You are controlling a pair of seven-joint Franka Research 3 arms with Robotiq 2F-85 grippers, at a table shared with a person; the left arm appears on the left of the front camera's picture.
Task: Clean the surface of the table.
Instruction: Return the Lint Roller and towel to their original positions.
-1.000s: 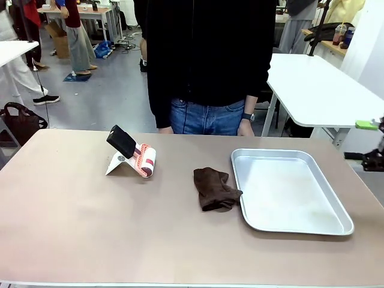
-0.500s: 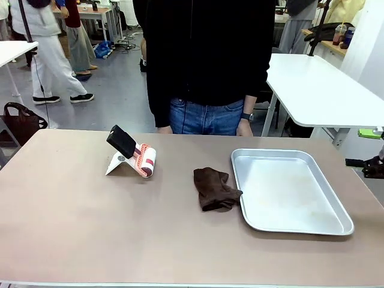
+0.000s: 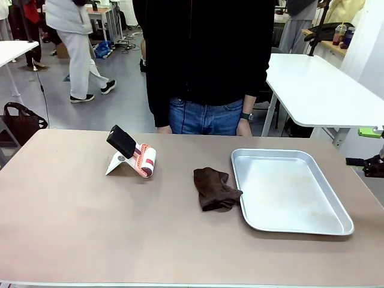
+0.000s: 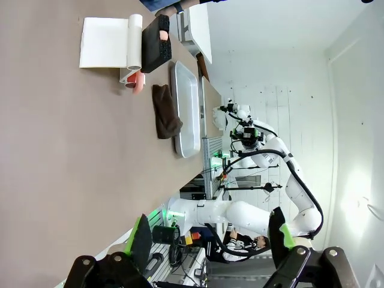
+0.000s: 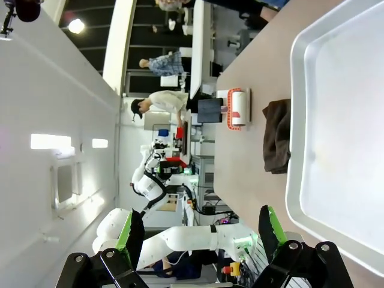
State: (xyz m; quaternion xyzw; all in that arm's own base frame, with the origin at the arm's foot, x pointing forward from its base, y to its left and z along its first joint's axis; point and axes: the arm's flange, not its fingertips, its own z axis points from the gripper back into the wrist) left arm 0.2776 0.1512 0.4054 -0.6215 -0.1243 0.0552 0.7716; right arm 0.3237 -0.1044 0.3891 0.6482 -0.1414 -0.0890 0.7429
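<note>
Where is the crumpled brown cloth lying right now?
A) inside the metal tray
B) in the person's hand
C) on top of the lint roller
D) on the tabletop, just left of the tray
D: the brown cloth lies on the table, against the left rim of the metal tray, well right of the lint roller.

Even, bright overhead light is falling across the room — shadows are lying soft and short under the cloth (image 3: 216, 189) and the tray (image 3: 290, 189). The tray's metal floor is giving back a pale, hazy sheen. The front view is staying sharp across the counter (image 3: 90, 222). Both wrist views are bending lines at their edges — ceiling lamps (image 5: 75, 26) are blooming white there.
</note>
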